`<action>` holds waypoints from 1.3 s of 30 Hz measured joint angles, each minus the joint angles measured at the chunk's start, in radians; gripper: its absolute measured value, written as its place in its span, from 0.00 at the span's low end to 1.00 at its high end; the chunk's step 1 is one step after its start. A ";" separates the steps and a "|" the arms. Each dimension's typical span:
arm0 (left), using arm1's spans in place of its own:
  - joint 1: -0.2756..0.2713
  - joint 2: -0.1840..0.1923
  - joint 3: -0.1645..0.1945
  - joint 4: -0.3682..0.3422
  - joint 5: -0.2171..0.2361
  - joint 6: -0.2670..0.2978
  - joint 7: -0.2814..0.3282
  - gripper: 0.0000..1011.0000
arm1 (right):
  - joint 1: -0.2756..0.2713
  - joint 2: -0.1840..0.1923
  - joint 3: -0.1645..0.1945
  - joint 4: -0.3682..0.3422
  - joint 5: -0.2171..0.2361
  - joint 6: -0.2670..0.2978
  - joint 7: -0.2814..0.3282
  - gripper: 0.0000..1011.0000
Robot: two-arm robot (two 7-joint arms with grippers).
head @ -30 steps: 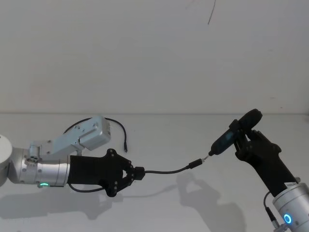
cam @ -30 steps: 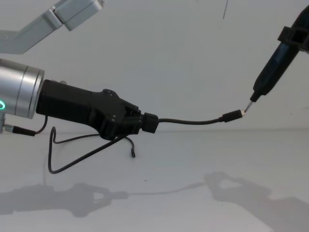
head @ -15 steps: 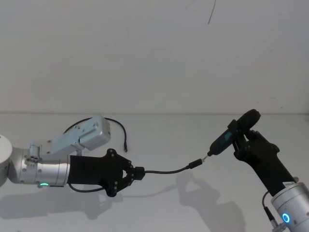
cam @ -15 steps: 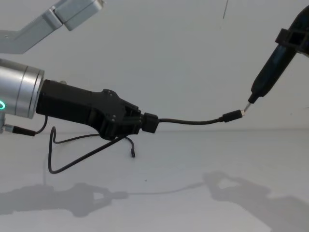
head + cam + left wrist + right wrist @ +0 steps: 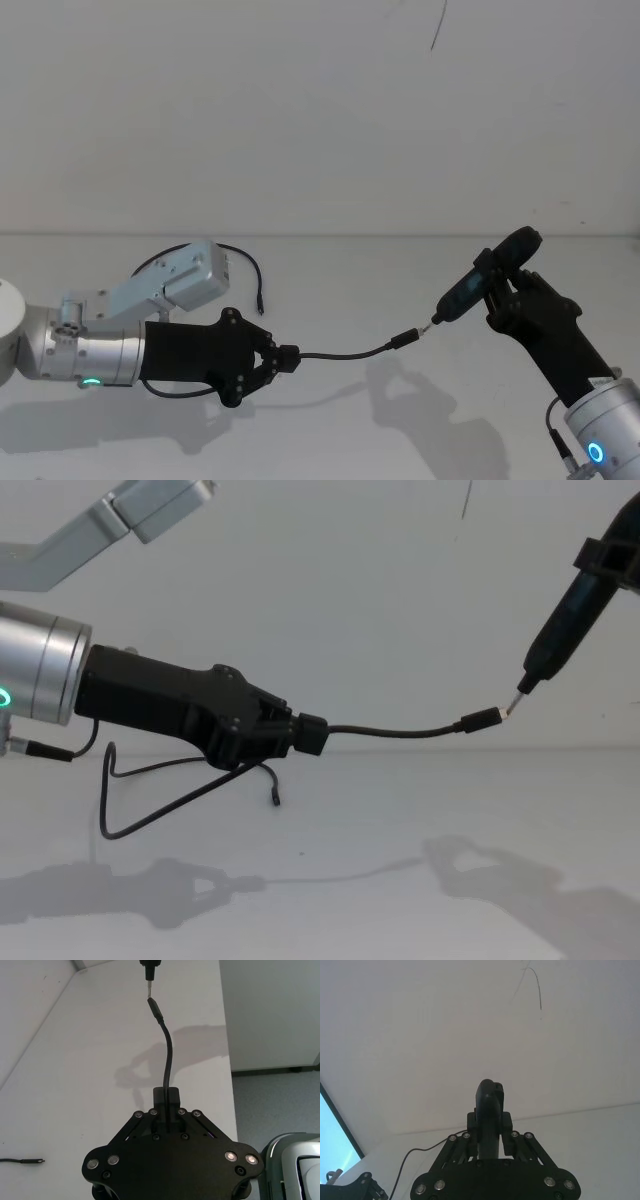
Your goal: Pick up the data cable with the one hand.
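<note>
The left gripper (image 5: pixel 283 361) is clamped on the cord of the data cable (image 5: pixel 345 353) a short way from one plug, holding that end clear of the white table (image 5: pixel 330 440) near the front edge, so by the look of it the pick-up is done. The cord arches out to the right, and its free plug, the one with the metal tip, meets the point of a slim black pen-shaped tool (image 5: pixel 475 284). That tool sits locked in the right gripper (image 5: pixel 498 290), raised on the right side. Whether plug and point are actually joined cannot be told. Farther back, by the left arm, the rest of the same cable lies on the table. No containers anywhere on the table, so nothing to report there.
</note>
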 joint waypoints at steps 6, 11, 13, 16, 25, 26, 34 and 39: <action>0.000 0.000 0.000 0.000 0.000 0.000 0.000 0.04 | -0.002 0.001 0.000 -0.004 0.001 0.001 -0.001 0.26; 0.000 0.000 0.000 0.000 0.000 0.000 0.000 0.04 | -0.004 0.002 -0.001 -0.007 0.001 0.001 -0.002 0.26; 0.000 0.000 0.000 0.000 0.000 0.000 0.000 0.04 | -0.004 0.002 -0.001 -0.008 0.001 0.001 -0.002 0.26; 0.000 0.000 0.000 0.000 0.000 0.000 0.000 0.04 | -0.004 0.002 -0.001 -0.009 0.002 0.002 -0.003 0.26; 0.000 0.000 0.000 0.000 0.000 0.000 0.000 0.04 | -0.005 0.003 -0.001 -0.010 0.002 0.002 -0.003 0.26; 0.000 0.000 0.000 0.000 0.000 0.000 0.000 0.04 | -0.005 0.003 -0.001 -0.010 0.002 0.002 -0.003 0.26; 0.000 0.000 0.000 0.000 0.000 0.000 0.000 0.04 | -0.006 0.003 -0.001 -0.011 0.002 0.002 -0.003 0.26; 0.000 0.000 0.000 0.000 0.000 0.000 0.000 0.04 | -0.006 0.003 -0.001 -0.011 0.002 0.002 -0.003 0.26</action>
